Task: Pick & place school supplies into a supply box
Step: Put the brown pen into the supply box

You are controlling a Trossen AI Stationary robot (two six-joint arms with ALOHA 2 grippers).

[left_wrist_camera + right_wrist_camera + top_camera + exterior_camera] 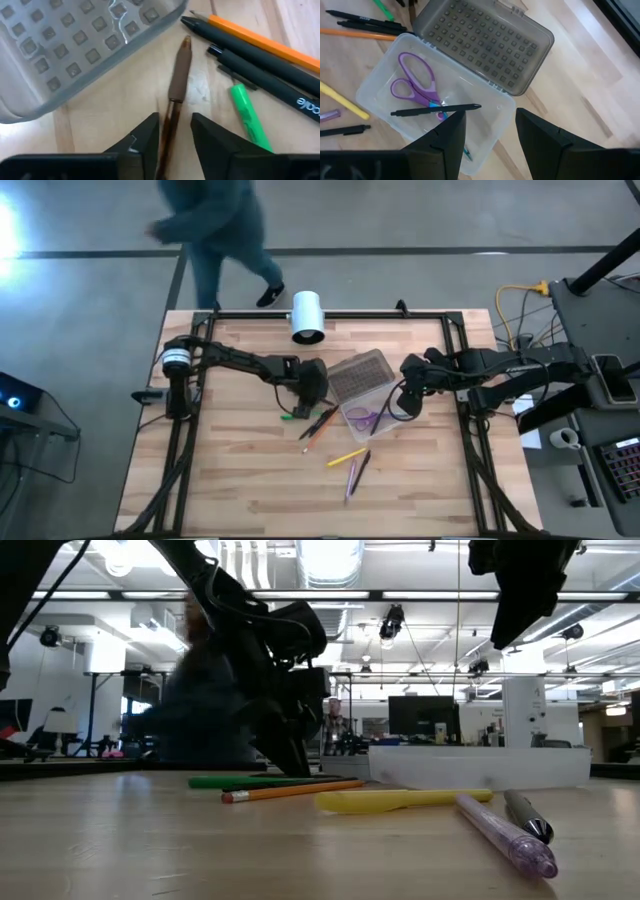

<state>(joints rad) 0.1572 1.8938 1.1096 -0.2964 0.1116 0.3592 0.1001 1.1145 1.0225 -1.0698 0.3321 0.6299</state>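
Box (435, 125) lies open under the right gripper (487, 135), lid (485, 42) laid flat beyond it. Right fingers stand spread and empty above the tray. The right wrist view shows the contents: scissors (415, 85) and a black pen (435, 110); the high view shows them too.

Left gripper (172, 137) is down at the table beside the lid. Its fingers (145, 135) flank a brown pencil (177, 82); contact cannot be confirmed, and the pencil's rear end is hidden between them. Beside it lie a green pen (247, 117), two black pens (250, 57) and an orange pencil (260, 40), all cut off at the frame edge.
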